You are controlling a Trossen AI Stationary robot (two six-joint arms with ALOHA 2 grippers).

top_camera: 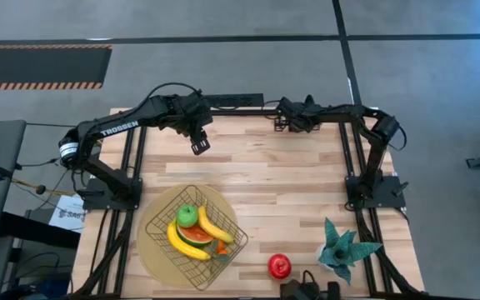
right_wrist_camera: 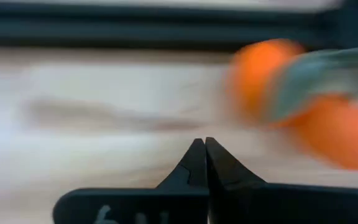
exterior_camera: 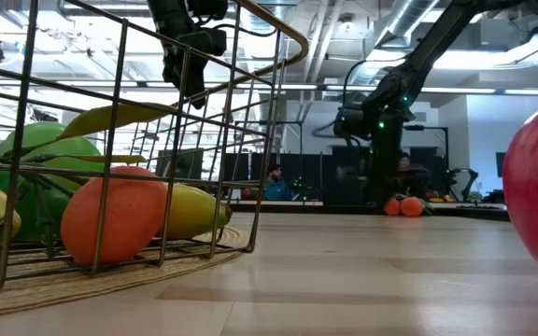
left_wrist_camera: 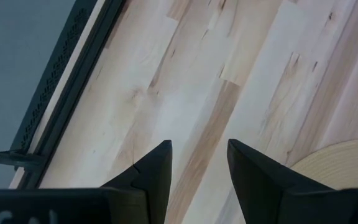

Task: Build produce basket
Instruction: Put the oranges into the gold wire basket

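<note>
— Across the wooden table (top_camera: 290,192), what have you got from your end?

— Biggest first: I see the round tan mat (top_camera: 152,254) at the near left, with the wire basket (top_camera: 158,218) sitting on it. Inside the basket I count two bananas (top_camera: 215,227), a green apple (top_camera: 188,216) and a red-orange wedge (top_camera: 197,237).

— Anything loose?

— I see the teal spiky plant (top_camera: 342,248) standing at the near right corner, and a shiny red fruit (top_camera: 279,266) on the bare wood between it and the basket. Two small leafy oranges (right_wrist_camera: 272,81) lie by the far edge.

— And the arms?

— My left gripper (top_camera: 200,146) hangs above bare wood, beyond the basket toward the far edge, jaws parted and grasping nothing. My right gripper (right_wrist_camera: 204,144) sits low at the far edge, just beside the oranges, jaws clenched tight on nothing.

— People about?

— I can make out a seated person (exterior_camera: 276,183) far back in the room, beyond the table.
</note>
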